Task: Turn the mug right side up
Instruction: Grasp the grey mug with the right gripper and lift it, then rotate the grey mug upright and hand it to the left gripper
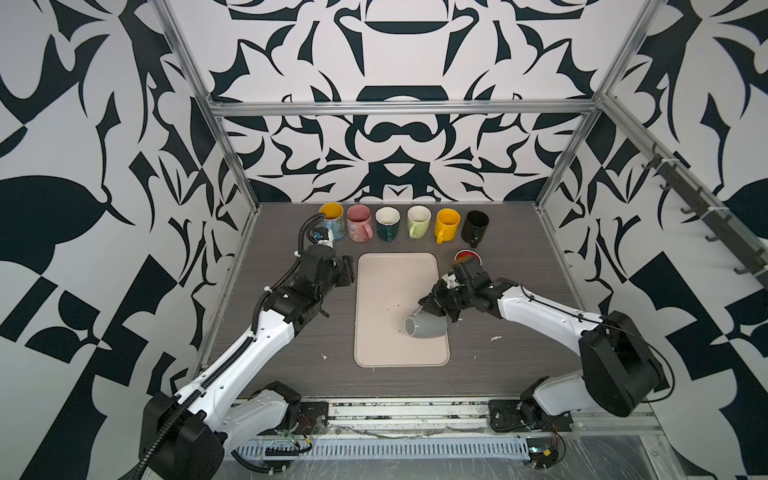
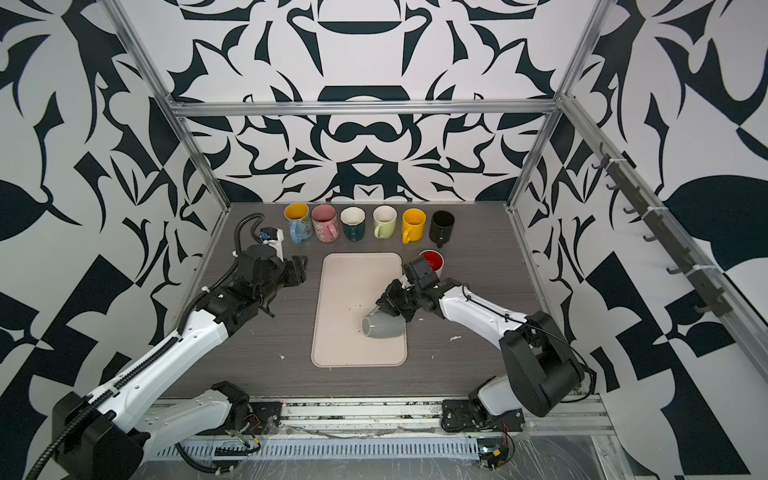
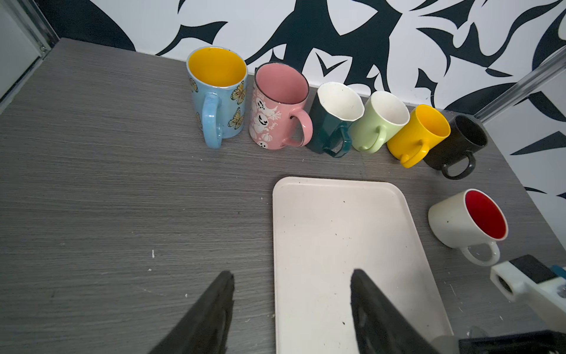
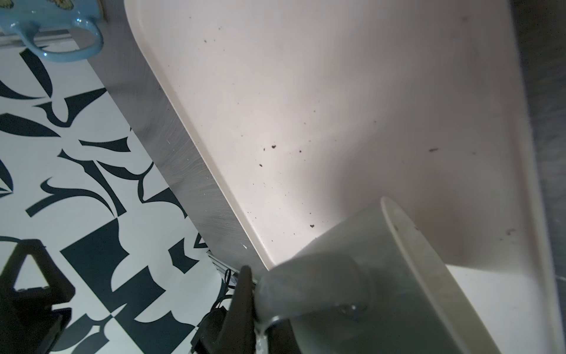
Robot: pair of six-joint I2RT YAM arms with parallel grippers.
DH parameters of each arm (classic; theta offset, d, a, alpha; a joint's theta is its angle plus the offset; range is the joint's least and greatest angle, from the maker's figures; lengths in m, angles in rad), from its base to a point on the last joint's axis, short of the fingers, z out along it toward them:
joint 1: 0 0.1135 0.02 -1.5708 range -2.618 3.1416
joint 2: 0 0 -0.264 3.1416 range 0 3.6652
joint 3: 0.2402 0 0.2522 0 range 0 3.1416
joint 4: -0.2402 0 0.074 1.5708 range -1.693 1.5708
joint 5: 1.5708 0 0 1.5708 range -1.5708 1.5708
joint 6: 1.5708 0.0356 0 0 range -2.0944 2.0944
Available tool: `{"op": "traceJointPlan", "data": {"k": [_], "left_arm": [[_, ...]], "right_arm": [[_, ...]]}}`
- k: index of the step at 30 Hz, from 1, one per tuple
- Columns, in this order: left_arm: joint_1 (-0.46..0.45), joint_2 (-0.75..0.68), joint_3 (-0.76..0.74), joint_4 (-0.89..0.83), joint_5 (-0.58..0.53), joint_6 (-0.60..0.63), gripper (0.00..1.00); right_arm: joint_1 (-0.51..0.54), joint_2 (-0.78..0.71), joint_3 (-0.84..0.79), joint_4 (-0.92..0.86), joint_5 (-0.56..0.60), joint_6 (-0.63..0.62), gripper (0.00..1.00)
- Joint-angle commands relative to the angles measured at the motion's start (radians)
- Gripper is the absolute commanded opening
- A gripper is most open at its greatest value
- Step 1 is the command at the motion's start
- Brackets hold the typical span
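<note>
Both top views: finds the grey mug tipped over on the tray, near its right edge, mouth facing left, neither mouth-down nor upright. Has the right pincer clamped at the mug's upper side. Holds the left pincer roughly half spread and empty, over the counter just beside the tray's far left corner. Reads as partway through the turn, at a guess: leaves rotating the mug onto its base, setting it down and letting go.

Counts, in a top view, six upright mugs along the back: blue mug, pink mug, dark green mug, light green mug, yellow mug, black mug. Adds a red-lined white mug by the tray's far right corner. Makes eight mugs with the grey one, plus one tray.

Left wrist view: shows jaws apart with nothing between them, above the tray's edge. Confirms the seven upright mugs. Cannot pick out the grey mug here.

Right wrist view: shows the grey mug's handle pinched in the closed jaws, body slanted over the tray. Cannot tell whether the mug touches the tray.
</note>
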Motion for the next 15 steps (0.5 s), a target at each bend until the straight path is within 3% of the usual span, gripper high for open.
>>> {"op": "traceJointPlan", "data": {"k": [1, 15], "left_arm": [[0.005, 0.012, 0.044, 0.0, 0.019, -0.013, 0.63], [0.005, 0.07, 0.108, 0.0, 0.079, -0.02, 0.62]], "right_arm": [[0.022, -0.043, 0.081, 0.005, 0.049, -0.115, 0.0], [0.114, -0.084, 0.1, 0.017, 0.226, -0.31, 0.0]]}}
